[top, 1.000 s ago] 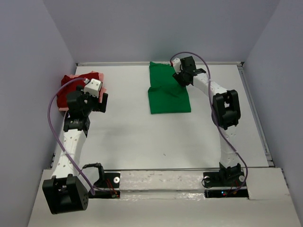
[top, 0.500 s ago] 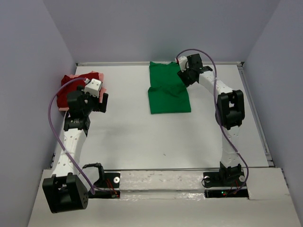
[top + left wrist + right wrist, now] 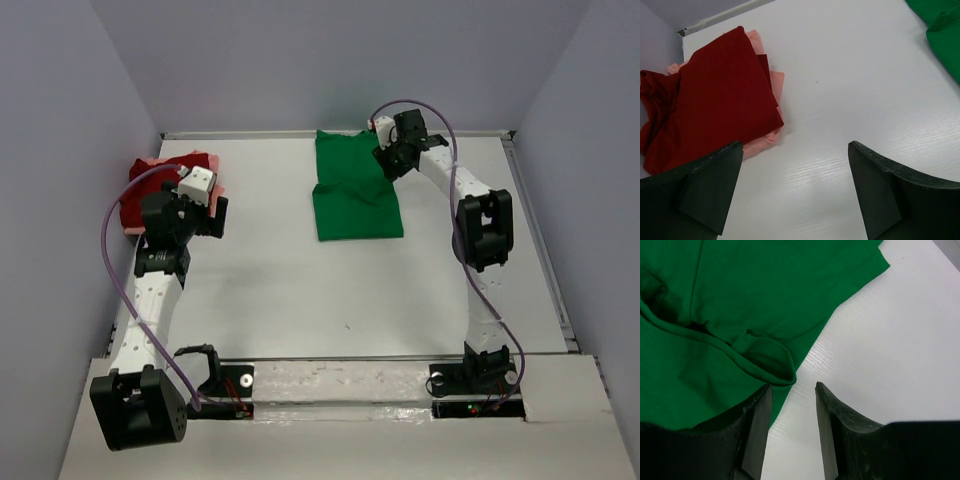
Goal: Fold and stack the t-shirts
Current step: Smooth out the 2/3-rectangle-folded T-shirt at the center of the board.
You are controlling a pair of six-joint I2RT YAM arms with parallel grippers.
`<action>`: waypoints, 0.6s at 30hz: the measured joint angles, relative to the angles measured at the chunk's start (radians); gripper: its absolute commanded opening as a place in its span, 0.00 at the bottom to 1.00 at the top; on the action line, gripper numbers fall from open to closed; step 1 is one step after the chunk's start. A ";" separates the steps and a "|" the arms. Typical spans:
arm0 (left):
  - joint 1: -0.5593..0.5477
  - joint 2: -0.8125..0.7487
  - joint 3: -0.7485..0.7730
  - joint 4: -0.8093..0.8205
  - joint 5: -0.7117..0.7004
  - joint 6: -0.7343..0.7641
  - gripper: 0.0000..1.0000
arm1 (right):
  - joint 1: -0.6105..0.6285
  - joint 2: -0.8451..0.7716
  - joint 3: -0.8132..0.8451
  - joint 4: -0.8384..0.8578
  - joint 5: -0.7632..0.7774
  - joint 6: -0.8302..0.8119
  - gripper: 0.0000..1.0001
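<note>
Sliding out to the two o'clock edge of the bright green cloth t-shirt, lying out at twelve o'clock, the right gripper has narrowed its empty, still-parted jaws, likely readying another fold; the left gripper gapes idle.

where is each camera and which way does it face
Top external: above, behind the bases, facing down at the table; both arms show.
Left wrist: on left gripper, facing down at dark red t-shirt over pink t-shirt; fingers show.
Right wrist: on right gripper, facing down at green t-shirt edge; fingers show.
Shared: green t-shirt, in all three.
</note>
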 measured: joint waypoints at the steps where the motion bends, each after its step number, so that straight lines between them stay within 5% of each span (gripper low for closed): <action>1: 0.002 0.000 0.000 0.000 0.000 0.000 0.99 | 0.000 0.007 0.006 -0.004 -0.003 0.001 0.45; 13: 0.005 0.009 0.000 0.000 0.000 0.000 0.99 | 0.000 0.068 0.026 -0.040 -0.020 0.007 0.41; 18: 0.005 0.018 0.000 0.000 0.000 0.000 0.99 | 0.000 0.068 0.030 -0.042 -0.021 0.007 0.29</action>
